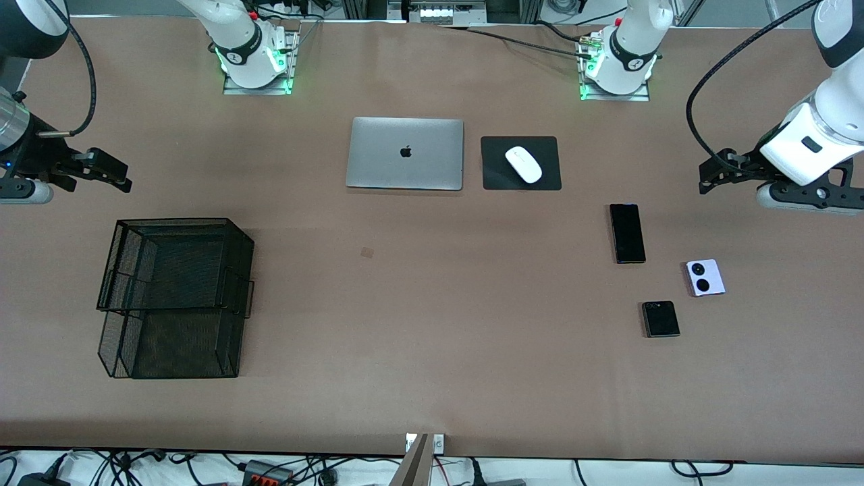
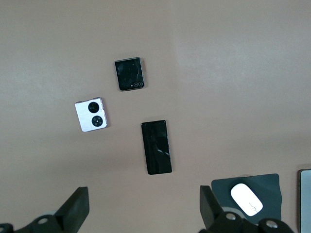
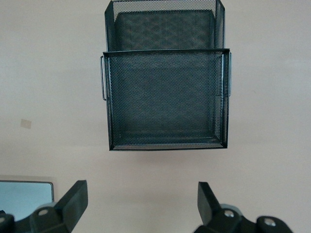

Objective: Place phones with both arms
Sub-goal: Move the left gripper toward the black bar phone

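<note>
Nearest the front camera, a two-tier black wire-mesh tray (image 1: 172,297) stands on the brown table (image 1: 432,378) toward the right arm's end; toward the left arm's end lie three phones, well apart from the tray: a small squarish black flip phone (image 1: 661,318) lowest, a small lavender-white flip phone with two black circles (image 1: 705,277) beside and slightly farther back, and a long black slab phone (image 1: 627,233) farther still; a closed silver laptop (image 1: 405,153) and a white mouse (image 1: 523,164) on a black mouse pad (image 1: 520,163) sit near the arms' bases; the left hand (image 2: 143,206) hangs open and empty above the table near the phones; the right hand (image 3: 141,204) waits open and empty above the table near the tray.
</note>
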Controlling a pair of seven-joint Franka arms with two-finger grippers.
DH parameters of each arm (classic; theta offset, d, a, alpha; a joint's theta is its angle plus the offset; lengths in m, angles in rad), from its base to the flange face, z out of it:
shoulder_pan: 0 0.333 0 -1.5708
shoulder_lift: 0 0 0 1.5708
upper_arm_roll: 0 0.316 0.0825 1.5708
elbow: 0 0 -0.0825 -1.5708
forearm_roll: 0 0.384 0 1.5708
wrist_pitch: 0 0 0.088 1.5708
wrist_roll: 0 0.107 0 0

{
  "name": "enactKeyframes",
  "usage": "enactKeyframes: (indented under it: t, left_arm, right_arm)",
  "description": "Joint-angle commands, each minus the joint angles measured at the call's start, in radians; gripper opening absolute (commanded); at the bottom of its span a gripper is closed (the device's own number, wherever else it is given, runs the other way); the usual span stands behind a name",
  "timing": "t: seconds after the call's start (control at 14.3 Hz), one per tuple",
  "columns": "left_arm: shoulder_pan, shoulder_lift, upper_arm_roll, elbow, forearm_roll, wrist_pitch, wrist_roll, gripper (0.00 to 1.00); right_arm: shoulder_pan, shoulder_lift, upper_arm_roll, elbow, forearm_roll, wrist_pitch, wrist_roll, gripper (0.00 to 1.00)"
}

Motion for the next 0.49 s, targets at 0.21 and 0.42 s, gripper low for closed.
enactKeyframes:
  t: [0.21,0.42]
  left_arm:
    - [-0.004,0.071,-0.003,0.054,-0.022,-0.054,-0.058,1.0]
    - [0.003,0.151,-0.001,0.105,-0.009,-0.096,-0.044,1.0]
  right_arm:
    - [-0.013,-0.013,0.014,-0.015,-0.013,0.007,0.002,1.0]
    - [-0.014,-0.013,0.014,-0.015,-0.013,0.009,0.004,1.0]
